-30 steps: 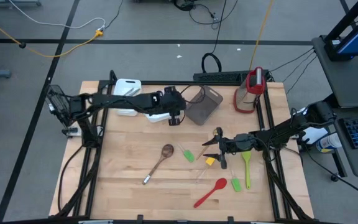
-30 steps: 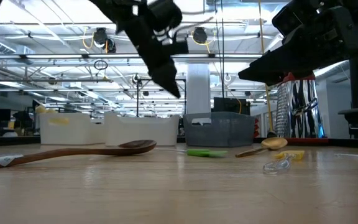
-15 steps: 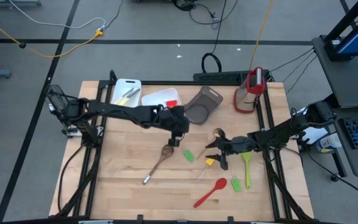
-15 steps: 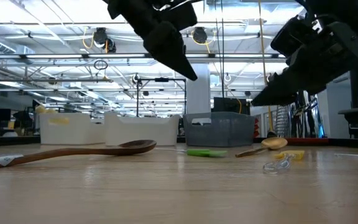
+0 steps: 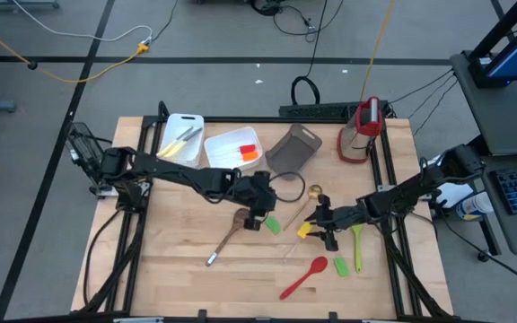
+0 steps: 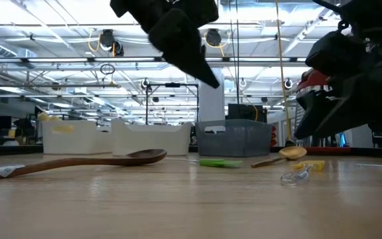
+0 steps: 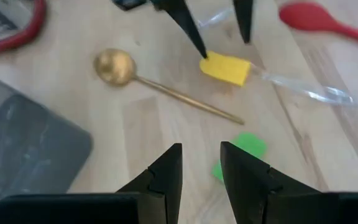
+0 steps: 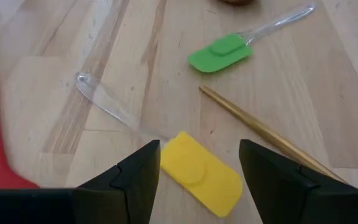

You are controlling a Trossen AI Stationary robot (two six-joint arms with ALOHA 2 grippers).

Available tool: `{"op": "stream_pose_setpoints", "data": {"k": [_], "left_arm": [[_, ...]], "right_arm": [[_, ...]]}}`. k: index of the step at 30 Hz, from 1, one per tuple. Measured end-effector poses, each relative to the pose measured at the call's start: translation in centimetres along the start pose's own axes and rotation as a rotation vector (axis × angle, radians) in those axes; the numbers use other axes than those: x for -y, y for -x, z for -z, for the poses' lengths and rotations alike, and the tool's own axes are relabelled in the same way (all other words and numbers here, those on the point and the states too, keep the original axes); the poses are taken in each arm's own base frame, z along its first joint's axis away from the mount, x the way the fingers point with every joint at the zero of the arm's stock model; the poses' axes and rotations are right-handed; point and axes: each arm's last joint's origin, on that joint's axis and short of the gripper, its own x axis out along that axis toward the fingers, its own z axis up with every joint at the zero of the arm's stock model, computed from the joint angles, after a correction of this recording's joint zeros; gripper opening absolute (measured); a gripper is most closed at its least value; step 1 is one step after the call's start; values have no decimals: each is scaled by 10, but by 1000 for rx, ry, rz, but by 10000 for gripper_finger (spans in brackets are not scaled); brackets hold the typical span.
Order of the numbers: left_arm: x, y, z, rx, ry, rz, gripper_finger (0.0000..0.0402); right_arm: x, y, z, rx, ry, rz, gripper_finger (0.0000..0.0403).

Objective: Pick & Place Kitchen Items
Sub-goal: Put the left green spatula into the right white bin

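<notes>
A: Where is the right gripper (image 8: pixel 194 171)?

B: Low over the counter (image 5: pixel 178 269), fingers spread wide and empty. The yellow spatula (image 8: pixel 201 173) lies right between them, its blade just ahead of the tips and framed by the two fingers.

A: And its long axis?

B: The clear handle (image 8: pixel 104 99) runs away from the blade on a slant, out past one finger. So the fingers bracket the blade's width, not the handle. I judge a straight descent and close would do.

A: Is the left gripper (image 7: pixel 201 165) a contender?

B: It hovers further off, fingers only narrowly parted, nothing between them. The green spatula (image 7: pixel 236 154) sits just beyond its tips, and the yellow spatula is well ahead of it, under the right gripper. The right arm is clearly nearer the yellow one.

A: Anything crowding the grasp?

B: The gold spoon (image 8: pixel 260 134) has its stem running close beside the yellow blade, near one finger. Apart, as far as I can tell, but close enough to be nudged.

A: The surface?

B: Pale wood planks, flat. Outward from the right gripper lie the red spoon (image 5: pixel 304 277), a green spoon (image 5: pixel 357 242) and the wooden spoon (image 5: pixel 230 233).

A: The room?

B: In the low view, white bins (image 6: pixel 118 138) and a grey bin (image 6: pixel 234 138) at the counter's far edge, and an open hall with ceiling trusses behind.
</notes>
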Motion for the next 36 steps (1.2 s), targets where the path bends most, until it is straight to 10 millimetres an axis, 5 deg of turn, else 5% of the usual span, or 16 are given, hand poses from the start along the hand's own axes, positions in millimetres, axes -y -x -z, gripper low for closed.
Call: {"op": "stream_pose_setpoints", "data": {"k": [10, 24, 36], "left_arm": [[9, -27, 8, -26, -40, 42, 124], [27, -67, 22, -23, -137, 176, 252], [30, -97, 43, -97, -161, 157, 260]], "right_arm": [[0, 0, -1, 21, -3, -1, 212], [4, 5, 13, 114, -47, -23, 212], [7, 8, 22, 149, -54, -30, 212]]}}
